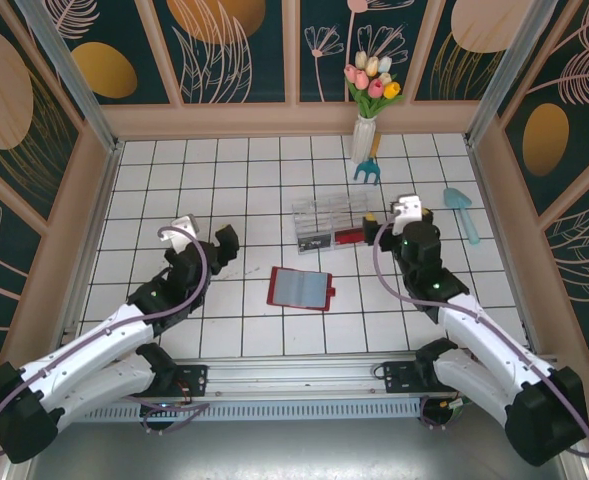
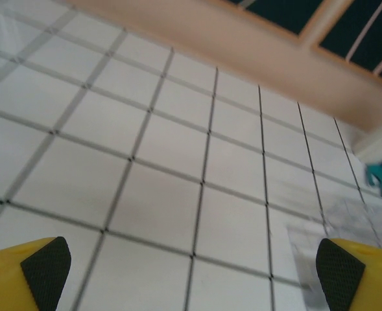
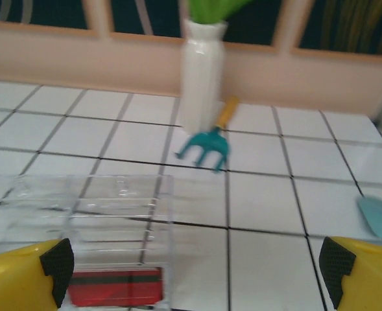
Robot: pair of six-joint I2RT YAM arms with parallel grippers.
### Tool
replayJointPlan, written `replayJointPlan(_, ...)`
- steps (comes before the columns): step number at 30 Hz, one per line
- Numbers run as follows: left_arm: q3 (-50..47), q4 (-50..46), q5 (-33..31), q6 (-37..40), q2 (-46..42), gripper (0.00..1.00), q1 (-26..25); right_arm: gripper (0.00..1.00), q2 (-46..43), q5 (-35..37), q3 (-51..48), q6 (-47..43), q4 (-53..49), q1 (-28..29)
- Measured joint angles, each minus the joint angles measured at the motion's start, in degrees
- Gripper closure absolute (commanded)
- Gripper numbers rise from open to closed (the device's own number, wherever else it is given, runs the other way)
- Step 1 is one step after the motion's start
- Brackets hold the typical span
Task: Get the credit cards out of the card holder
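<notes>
White tiled tabletop (image 1: 174,170), dark grout lines, evenly lit. Pale wooden skirting (image 1: 294,120) on three sides. Walls (image 1: 259,75): dark teal panels, tan leaf and flower motifs (gold ovals too), split by wooden battens. Metal rail (image 1: 294,375) along near edge.

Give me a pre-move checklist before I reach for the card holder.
1. Left end effector open and empty: ok.
2. Right end effector open and empty: ok.
3. Red card lying inside the clear box: ok.
4. Card holder lying open on the tiles: ok.
5. Cards left in its pockets: cannot tell.
6. Right end effector over the Card holder: not ok, it is near the clear box.
</notes>
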Motion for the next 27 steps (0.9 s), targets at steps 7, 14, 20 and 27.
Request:
replayJointPlan(7, -1.2, 13.9, -8.2, 16.3, 8.0, 0.01, 9.2, 0.01, 4.0, 3.8, -10.7, 6.8, 14.0, -8.4)
replayJointPlan(14, -4.8, 27.8, -6.5, 23.5, 22.1, 0.01, 24.6, 0.01, 12.8, 1.8, -14.7, 7.3, 30.8, -17.2)
replayJointPlan(20, -3.8, 39.6, -2.5, 28.5, 30.2, 0.01, 29.0, 0.01, 22.9, -3.6, -15.5, 7.3, 42.9, -23.3)
replayJointPlan(27, -3.3, 48.2, 4.3, 33.0, 31.8, 0.01, 34.4, 0.01, 29.9, -8.9, -15.4, 4.9, 49.6, -23.9)
